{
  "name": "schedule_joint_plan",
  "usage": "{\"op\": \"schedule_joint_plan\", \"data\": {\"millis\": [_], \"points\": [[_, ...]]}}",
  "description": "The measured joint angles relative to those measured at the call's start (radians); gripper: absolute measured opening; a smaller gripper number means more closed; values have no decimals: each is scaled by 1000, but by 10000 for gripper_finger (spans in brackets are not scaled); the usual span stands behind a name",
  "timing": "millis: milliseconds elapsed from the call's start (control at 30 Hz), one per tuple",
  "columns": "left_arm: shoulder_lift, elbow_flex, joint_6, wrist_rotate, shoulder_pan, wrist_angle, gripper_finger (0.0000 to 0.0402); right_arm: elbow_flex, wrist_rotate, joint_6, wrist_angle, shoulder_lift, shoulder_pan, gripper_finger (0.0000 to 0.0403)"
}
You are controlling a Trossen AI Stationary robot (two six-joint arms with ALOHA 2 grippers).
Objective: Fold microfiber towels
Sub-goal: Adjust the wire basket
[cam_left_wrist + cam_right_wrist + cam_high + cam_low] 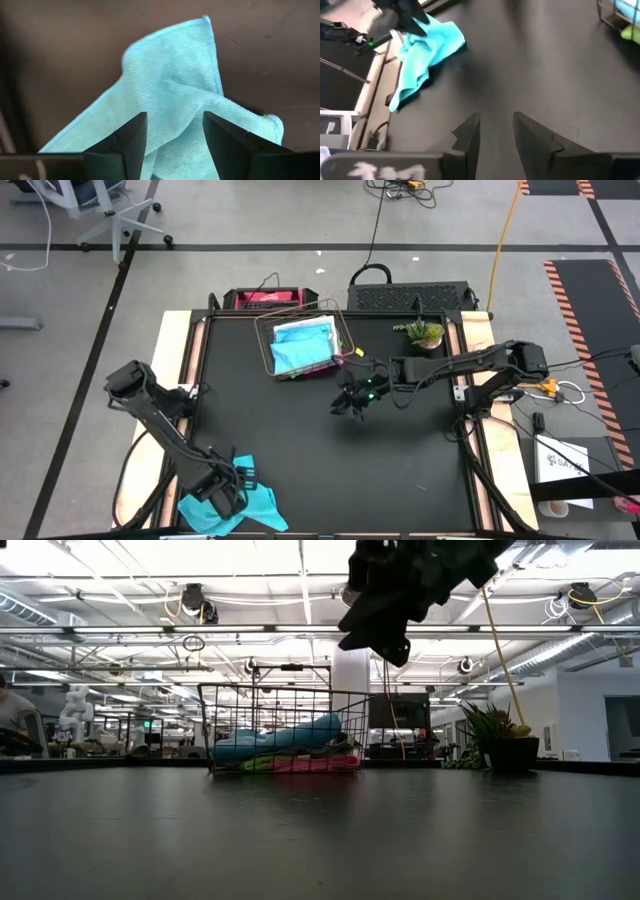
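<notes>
Cut off at the near table edge in the high view: one turquoise towel (232,510), crumpled at the near left corner, partly covered by the left gripper (238,478), whose fingers stand parted over the cloth, grasping nothing. Stacked in the copper wire basket (305,345) at the far middle: a second turquoise towel (275,739) on top, lime green and pink edges beneath, further count hidden. Above mid-table, right gripper (352,404), fingers slightly apart and empty.
</notes>
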Motion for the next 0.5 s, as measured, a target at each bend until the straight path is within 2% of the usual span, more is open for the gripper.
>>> {"op": "schedule_joint_plan", "data": {"millis": [100, 267, 500], "points": [[25, 0, 7, 0, 0, 37, 195, -5, 39, -14, 29, -1, 2, 96], [48, -1, 7, 3, 0, 63, 195, -5, 255, -123, 26, 2, -6, 72], [47, -1, 15, -1, 0, 70, 195, -5, 265, -188, 51, 17, -44, 15]]}}
